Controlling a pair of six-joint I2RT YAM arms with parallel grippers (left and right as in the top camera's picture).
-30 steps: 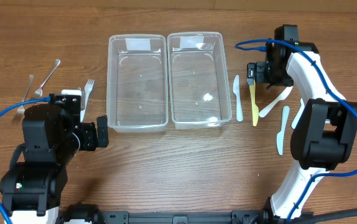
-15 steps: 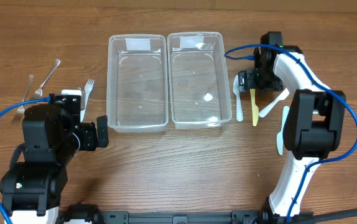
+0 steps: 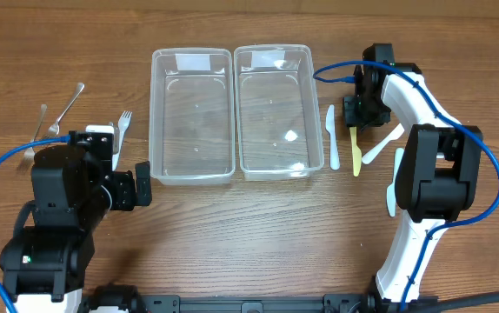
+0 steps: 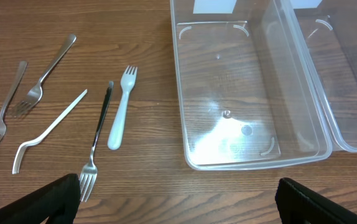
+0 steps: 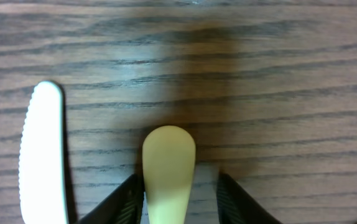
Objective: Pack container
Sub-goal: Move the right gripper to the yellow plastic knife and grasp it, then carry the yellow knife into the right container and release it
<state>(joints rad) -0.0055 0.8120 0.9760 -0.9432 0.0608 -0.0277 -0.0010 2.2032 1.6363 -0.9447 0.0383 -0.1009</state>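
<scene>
At 2 o'clock on the desk [image 3: 258, 230]: the right hand [image 3: 356, 113] sits low over the top end of the yellow utensil [image 3: 355, 155].
Right hand state: its fingers [image 5: 124, 200] are spread, one on each side of the utensil's rounded end. A strip of wood shows beside one finger, so there is no pinch.
Yellow utensil: it lies flat on the wood, running 12 to 6 o'clock, outside both tubs.
At its 9 o'clock: a white knife [image 3: 333, 139] with a serrated edge lies just beside it and parallel, between the utensil and the right container [image 3: 276, 173].
At its 3 to 5 o'clock: a white knife [image 3: 382, 148] lies angled close by, and a second white knife [image 3: 394, 184] lies further out, next to the arm.
Containers: the right container and the left container [image 3: 193, 179] are clear tubs side by side at 12 o'clock, their long walls meeting.
Left hand [image 4: 178, 193]: at 8 o'clock, its fingers are spread wide over bare wood.
At 9 to 10 o'clock: a white fork [image 4: 121, 112], a long metal fork [image 4: 97, 146] just beside it, two more metal forks [image 4: 45, 78] and a bent strip [image 4: 45, 134].
Overhead clutter: a blue cable [image 3: 336, 63] loops over the right arm.
</scene>
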